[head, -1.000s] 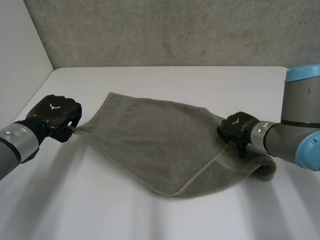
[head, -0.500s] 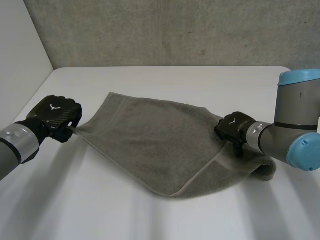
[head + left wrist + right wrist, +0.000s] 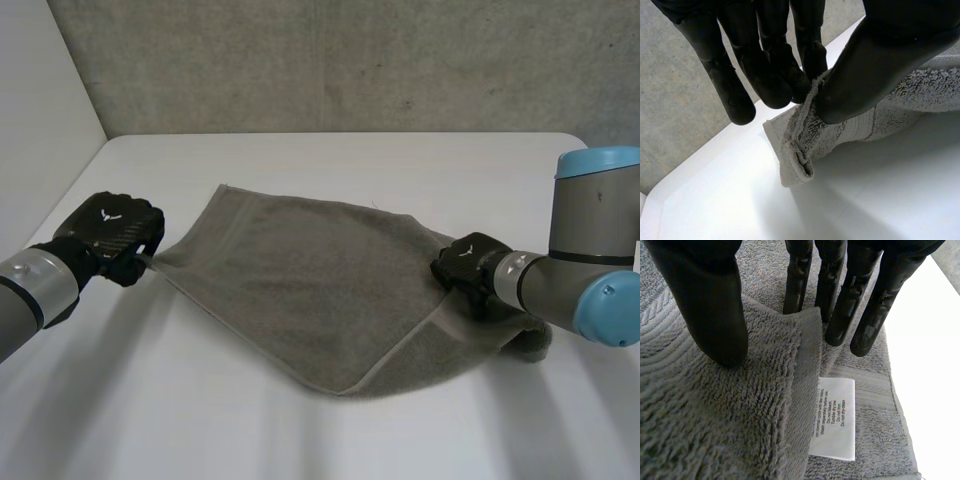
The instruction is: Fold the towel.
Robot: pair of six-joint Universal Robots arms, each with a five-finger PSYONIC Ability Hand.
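Across the white table (image 3: 330,160) lies the grey terry-cloth towel (image 3: 310,280), doubled over at its right end, where the black right hand (image 3: 465,262) sets its thumb on the upper layer's corner, fingers (image 3: 840,305) probably under it in a pinch, beside the white care label (image 3: 834,417). At the opposite corner the black left hand (image 3: 110,228) pinches the hem between thumb and fingers. Soft and limp, the cloth should sag between holds, so corners look best to grip

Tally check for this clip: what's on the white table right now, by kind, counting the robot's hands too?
towel: 1
care label, sewn to the towel: 1
robot hands: 2, the left hand and the right hand, each pinching a towel corner
Total: 4
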